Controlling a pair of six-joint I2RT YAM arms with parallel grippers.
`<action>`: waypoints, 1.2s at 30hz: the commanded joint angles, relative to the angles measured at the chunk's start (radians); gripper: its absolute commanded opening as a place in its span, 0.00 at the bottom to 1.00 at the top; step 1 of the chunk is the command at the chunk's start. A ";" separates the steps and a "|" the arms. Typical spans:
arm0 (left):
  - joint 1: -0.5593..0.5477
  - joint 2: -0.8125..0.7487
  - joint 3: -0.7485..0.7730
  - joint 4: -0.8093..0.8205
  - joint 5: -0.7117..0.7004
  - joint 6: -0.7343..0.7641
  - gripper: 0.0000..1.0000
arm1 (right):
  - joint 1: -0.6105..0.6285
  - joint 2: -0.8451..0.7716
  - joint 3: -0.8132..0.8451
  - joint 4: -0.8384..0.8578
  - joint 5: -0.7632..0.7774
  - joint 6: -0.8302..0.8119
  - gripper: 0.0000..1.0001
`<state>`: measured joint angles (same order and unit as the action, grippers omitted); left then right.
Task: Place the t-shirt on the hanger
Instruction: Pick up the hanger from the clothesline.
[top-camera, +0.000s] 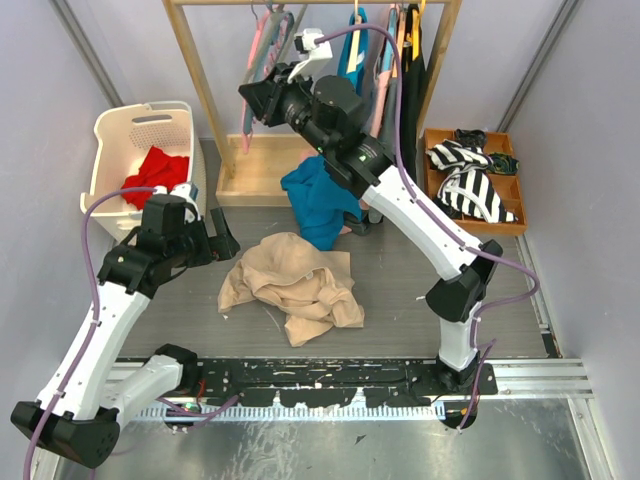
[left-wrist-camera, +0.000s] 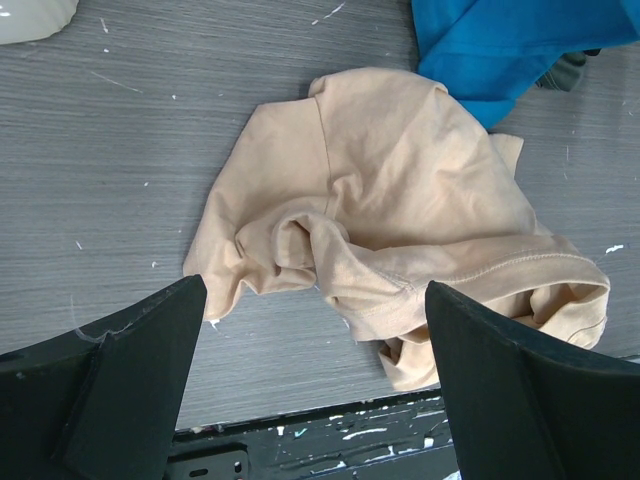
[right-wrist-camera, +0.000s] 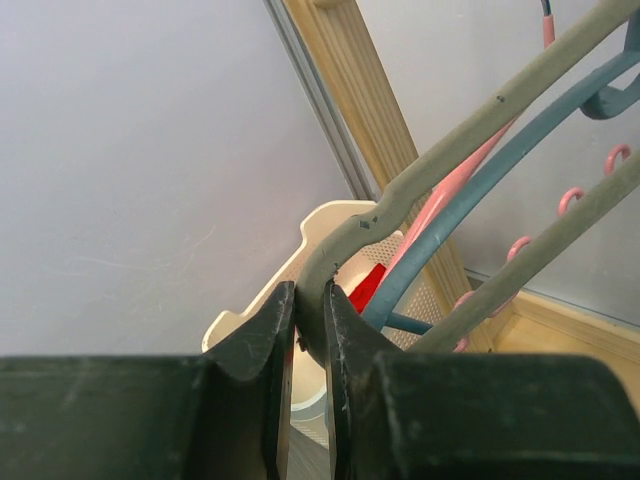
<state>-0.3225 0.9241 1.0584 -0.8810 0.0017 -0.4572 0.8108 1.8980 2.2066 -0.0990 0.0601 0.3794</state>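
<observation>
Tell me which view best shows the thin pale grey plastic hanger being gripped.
Right wrist view: the thin pale grey plastic hanger crosses the frame close up, its corner pinched in the right gripper. The top view shows it small and hard to pick out beside that gripper. The left wrist view shows none of it.

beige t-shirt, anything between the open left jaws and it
Nothing visible. The left jaws stand open, facing the crumpled plain beige cloth t-shirt on the grey table; the teal-blue garment only touches its far edge.
</observation>
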 joint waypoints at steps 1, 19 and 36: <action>0.005 -0.020 0.034 -0.004 0.006 0.000 0.98 | 0.007 -0.084 0.021 0.068 -0.029 -0.026 0.01; 0.005 -0.024 0.048 -0.013 0.009 0.000 0.98 | -0.005 -0.427 -0.374 0.041 -0.152 0.029 0.01; 0.005 -0.098 0.187 -0.104 0.062 0.018 0.98 | -0.007 -0.727 -0.528 -0.300 -0.421 0.062 0.01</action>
<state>-0.3222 0.8417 1.1908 -0.9546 0.0311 -0.4473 0.8051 1.2789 1.6897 -0.3748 -0.2607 0.4267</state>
